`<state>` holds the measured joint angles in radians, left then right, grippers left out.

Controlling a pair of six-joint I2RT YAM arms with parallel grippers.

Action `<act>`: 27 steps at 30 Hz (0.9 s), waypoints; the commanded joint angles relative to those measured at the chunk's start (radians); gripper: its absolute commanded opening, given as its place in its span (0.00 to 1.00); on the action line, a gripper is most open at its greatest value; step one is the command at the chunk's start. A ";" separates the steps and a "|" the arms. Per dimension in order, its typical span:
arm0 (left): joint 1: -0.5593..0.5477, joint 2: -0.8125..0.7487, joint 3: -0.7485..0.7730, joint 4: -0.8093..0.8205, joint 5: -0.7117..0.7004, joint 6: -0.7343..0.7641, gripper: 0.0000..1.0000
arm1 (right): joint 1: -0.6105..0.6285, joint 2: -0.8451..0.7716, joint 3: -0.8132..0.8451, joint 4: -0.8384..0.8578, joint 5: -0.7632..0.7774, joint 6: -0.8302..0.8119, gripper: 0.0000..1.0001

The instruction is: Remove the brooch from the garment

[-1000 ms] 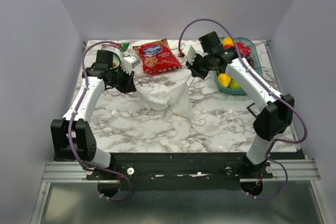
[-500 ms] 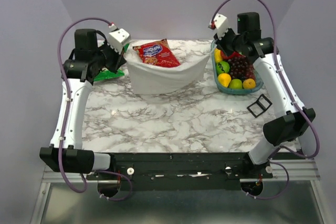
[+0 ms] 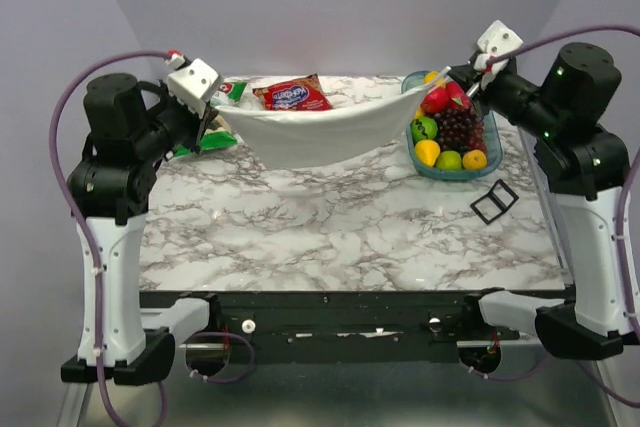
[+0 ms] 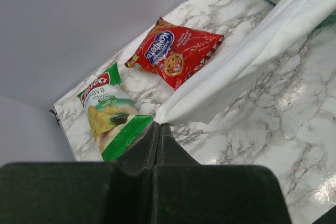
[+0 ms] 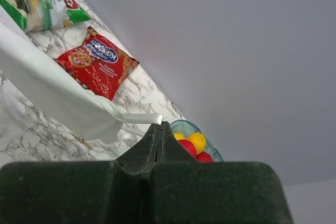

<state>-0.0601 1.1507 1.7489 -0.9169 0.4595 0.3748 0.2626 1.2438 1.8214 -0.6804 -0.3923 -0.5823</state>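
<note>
A white marble-patterned table (image 3: 330, 237) with grey veining carries everything here. Along its far edge, toward the left corner, a green bag of chips (image 4: 113, 114) lies flat. Just to its right lies a red snack bag (image 4: 176, 51), also flat and not touching the green one. At the far right corner sits a teal bowl (image 3: 452, 176) filled with fruit. Nearer, close to the right edge, a small black square frame (image 3: 494, 201) lies flat by itself.
</note>
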 commanded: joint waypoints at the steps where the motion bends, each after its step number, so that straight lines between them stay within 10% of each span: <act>1: 0.002 -0.176 -0.104 0.039 0.079 -0.054 0.00 | 0.015 -0.078 0.010 -0.137 -0.059 0.007 0.01; 16: 0.002 -0.421 -0.297 -0.057 0.266 -0.120 0.00 | 0.023 -0.377 -0.175 -0.377 -0.192 -0.005 0.01; 27: 0.002 -0.111 -0.707 0.195 0.125 -0.021 0.04 | 0.024 -0.074 -0.683 0.111 -0.111 -0.116 0.01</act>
<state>-0.0605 0.8886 1.1698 -0.8566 0.6598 0.3027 0.2825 1.0153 1.2560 -0.8265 -0.5594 -0.6651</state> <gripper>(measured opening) 0.033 0.012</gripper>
